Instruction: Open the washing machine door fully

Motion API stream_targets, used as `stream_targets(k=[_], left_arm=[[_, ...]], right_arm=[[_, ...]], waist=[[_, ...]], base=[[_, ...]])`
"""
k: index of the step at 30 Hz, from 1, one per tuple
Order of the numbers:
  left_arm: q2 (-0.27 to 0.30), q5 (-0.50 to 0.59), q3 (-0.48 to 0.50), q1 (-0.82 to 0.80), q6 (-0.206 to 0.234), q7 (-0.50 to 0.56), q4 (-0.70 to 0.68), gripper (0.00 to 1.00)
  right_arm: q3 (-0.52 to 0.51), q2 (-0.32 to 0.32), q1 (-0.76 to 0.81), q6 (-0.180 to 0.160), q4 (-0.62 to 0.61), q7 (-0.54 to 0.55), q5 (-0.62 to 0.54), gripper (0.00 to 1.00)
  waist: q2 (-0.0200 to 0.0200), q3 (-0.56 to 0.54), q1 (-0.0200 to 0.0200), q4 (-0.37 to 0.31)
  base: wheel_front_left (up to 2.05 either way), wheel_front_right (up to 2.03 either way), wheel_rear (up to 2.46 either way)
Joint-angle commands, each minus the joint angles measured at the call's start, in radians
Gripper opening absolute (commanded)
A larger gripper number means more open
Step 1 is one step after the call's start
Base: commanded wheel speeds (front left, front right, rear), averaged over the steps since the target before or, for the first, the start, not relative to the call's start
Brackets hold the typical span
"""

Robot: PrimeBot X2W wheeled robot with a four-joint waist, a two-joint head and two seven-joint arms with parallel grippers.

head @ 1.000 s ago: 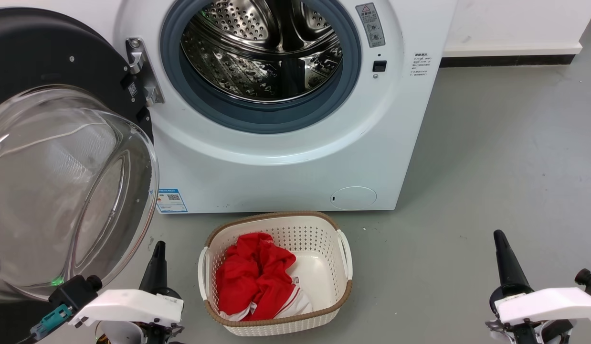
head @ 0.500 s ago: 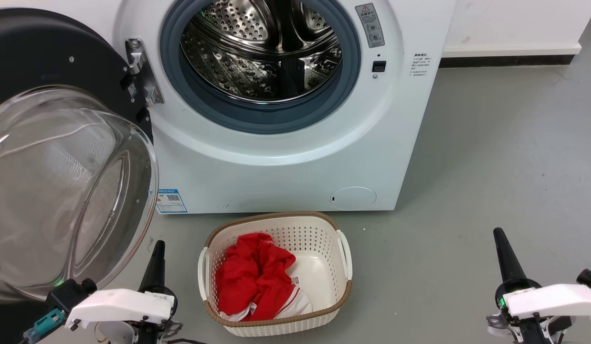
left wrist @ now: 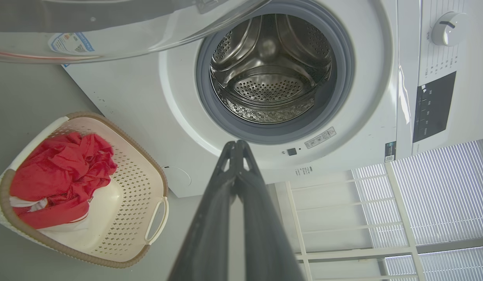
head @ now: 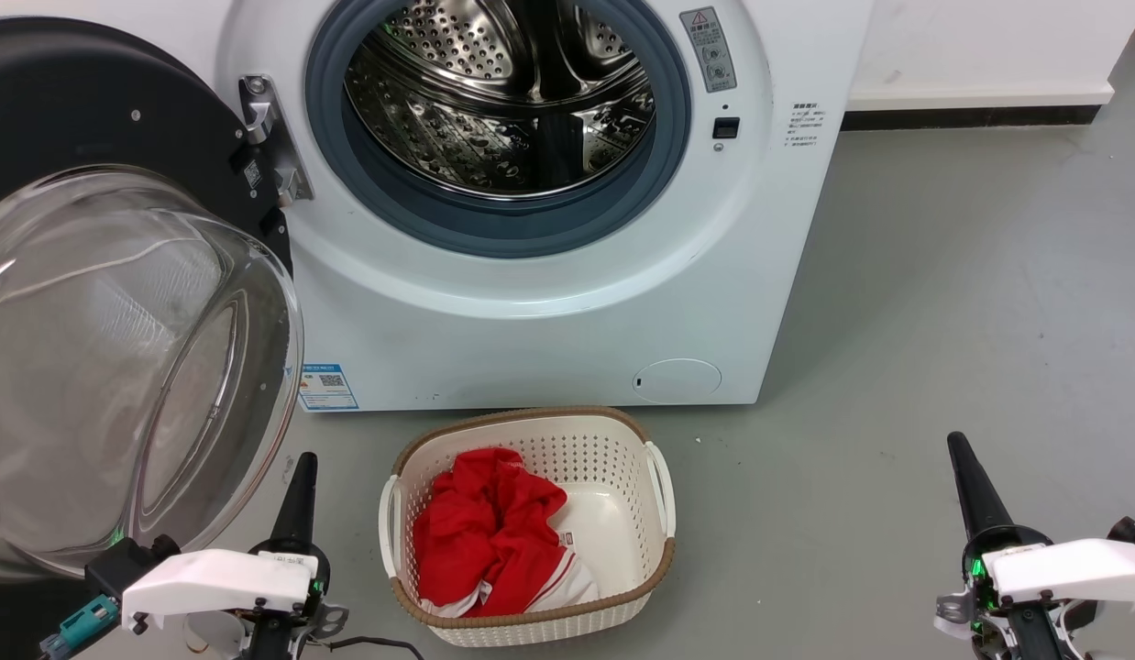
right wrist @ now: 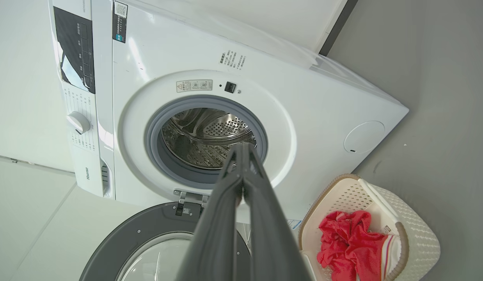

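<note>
The white washing machine [head: 531, 339] stands ahead with its steel drum [head: 503, 101] exposed. Its door [head: 82, 101], a black disc with a clear glass bowl [head: 118, 367], is swung wide out on the left, hinged at the metal bracket [head: 272, 137]. My left gripper [head: 304, 467] is shut and holds nothing, low at the lower left beside the glass bowl. My right gripper [head: 958, 449] is shut and holds nothing, at the lower right over bare floor. In the wrist views the left gripper [left wrist: 236, 143] and right gripper [right wrist: 241, 146] show fingertips pressed together, pointing toward the drum mouth.
A white plastic basket [head: 659, 477] with a brown rim holds red cloth [head: 490, 527] on the grey floor just before the machine, between my two arms. A white wall and dark skirting [head: 971, 116] run at the back right. A white rack [left wrist: 343, 218] appears in the left wrist view.
Both arms have turned slightly but stayed about in place in the head view. The door and basket stay where they were.
</note>
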Motion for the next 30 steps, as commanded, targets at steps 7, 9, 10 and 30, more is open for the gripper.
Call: stream_targets(k=[7, 9, 10, 30], left_arm=[[-0.004, -0.082, 0.013, -0.019, -0.018, 0.021, -0.002, 0.0], [-0.005, -0.1, 0.016, -0.02, -0.018, 0.025, -0.001, 0.0], [-0.005, -0.108, 0.017, -0.021, -0.019, 0.028, -0.001, 0.0], [-0.015, -0.276, 0.038, -0.029, -0.041, 0.071, 0.004, 0.0]], right_arm=[[-0.007, -0.005, -0.031, 0.0, 0.006, 0.021, 0.082, 0.0], [-0.009, -0.005, -0.033, 0.0, 0.008, 0.025, 0.098, 0.0], [-0.01, -0.005, -0.034, 0.0, 0.009, 0.028, 0.108, 0.0], [-0.022, -0.002, -0.051, 0.0, 0.029, 0.068, 0.27, 0.0]], waist=[[0.0, -0.001, 0.0, -0.001], [0.0, -0.001, 0.0, -0.001], [0.0, -0.001, 0.0, -0.001], [0.0, -0.003, 0.0, -0.003]], base=[[0.0, 0.0, 0.0], [0.0, 0.0, 0.0], [0.0, 0.0, 0.0], [0.0, 0.0, 0.0]])
